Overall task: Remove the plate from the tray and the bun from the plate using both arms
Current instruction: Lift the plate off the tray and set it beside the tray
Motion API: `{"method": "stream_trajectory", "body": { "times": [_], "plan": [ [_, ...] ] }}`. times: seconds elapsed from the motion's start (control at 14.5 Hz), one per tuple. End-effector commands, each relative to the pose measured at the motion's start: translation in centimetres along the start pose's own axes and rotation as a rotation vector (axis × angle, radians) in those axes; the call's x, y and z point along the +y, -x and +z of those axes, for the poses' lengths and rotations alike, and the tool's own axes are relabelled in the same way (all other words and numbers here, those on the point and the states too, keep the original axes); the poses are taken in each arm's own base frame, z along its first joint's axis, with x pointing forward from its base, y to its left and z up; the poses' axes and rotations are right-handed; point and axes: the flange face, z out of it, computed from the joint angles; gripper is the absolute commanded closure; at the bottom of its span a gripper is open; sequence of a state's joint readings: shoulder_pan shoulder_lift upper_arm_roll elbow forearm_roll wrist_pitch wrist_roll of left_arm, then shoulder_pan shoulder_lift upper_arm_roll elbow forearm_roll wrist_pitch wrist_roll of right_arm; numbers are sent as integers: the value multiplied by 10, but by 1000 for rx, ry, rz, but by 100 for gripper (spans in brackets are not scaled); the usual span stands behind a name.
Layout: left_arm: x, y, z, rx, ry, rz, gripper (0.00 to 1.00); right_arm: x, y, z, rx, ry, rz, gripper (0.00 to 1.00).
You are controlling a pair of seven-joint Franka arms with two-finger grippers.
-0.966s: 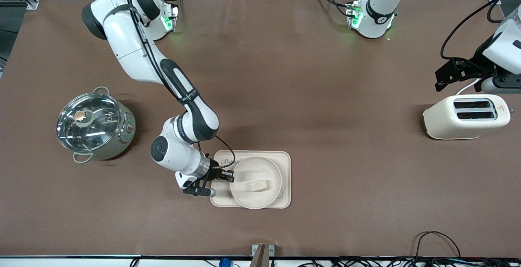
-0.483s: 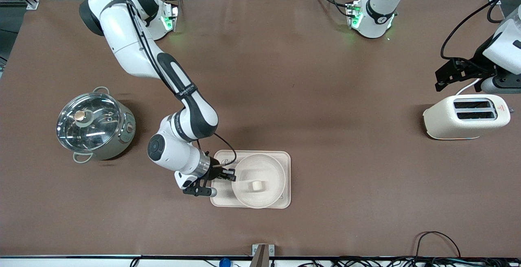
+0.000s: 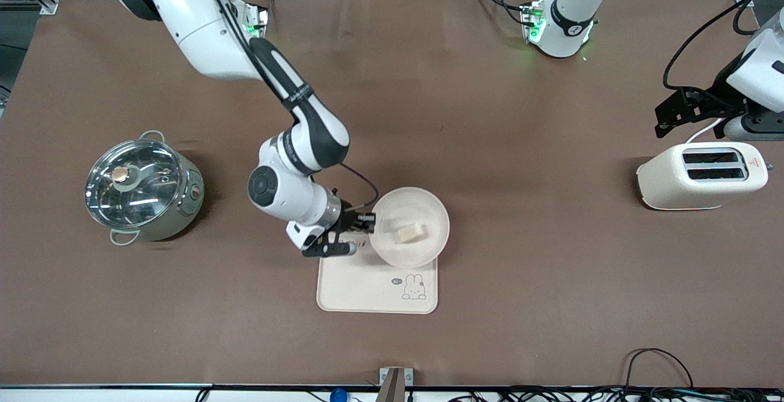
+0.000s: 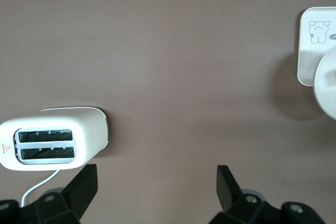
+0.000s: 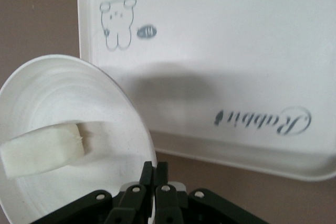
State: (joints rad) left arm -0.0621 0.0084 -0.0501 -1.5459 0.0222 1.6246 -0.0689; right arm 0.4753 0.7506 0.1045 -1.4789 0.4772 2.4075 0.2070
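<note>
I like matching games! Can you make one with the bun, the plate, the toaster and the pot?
Things:
1. bun
2. plate
3. toaster
4. pot

Descriptions:
A. at the left arm's end of the table
B. shiny, with a glass lid
C. held by its rim in the right pincer
D. lying in the plate

Pairs: 1-D, 2-C, 3-A, 4-B

Rabbit tray [image 3: 367,288], lidded steel pot [image 3: 142,189], cream toaster [image 3: 701,175] on brown table [image 3: 520,120].
</note>
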Motion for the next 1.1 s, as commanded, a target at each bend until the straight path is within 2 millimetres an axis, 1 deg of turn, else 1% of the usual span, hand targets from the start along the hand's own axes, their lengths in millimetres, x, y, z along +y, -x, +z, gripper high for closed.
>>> {"method": "stream_trajectory", "body": {
  "times": [0.0, 0.14, 0.28, 0.48, 0.62, 0.83, 0.97, 1.03],
  "plan": [
    [-1, -1, -3, -5, -5, 15, 0, 1, 50, -8, -47, 71, -56, 99],
    [-1, -1, -2, -9, -4, 13, 0, -1, 78, 5, -88, 113, -91, 99],
    [-1, -1, -2, -9, -4, 13, 0, 9, 90, 17, -113, 132, -89, 99],
    [-1, 0, 0, -13, -4, 15, 0, 13, 98, 26, -125, 143, -90, 99],
    [0, 0, 1, -16, -4, 14, 0, 16, 99, 29, -124, 146, -88, 99],
    [1, 1, 7, -32, -1, 8, 0, 20, 89, 28, -63, 135, -83, 98],
    [10, 7, 13, -77, 54, 7, 0, 23, 86, 29, -46, 132, -79, 98],
    [21, 9, 14, -88, 77, -1, 0, 25, 85, 30, -45, 133, -74, 97]
  ]
}}
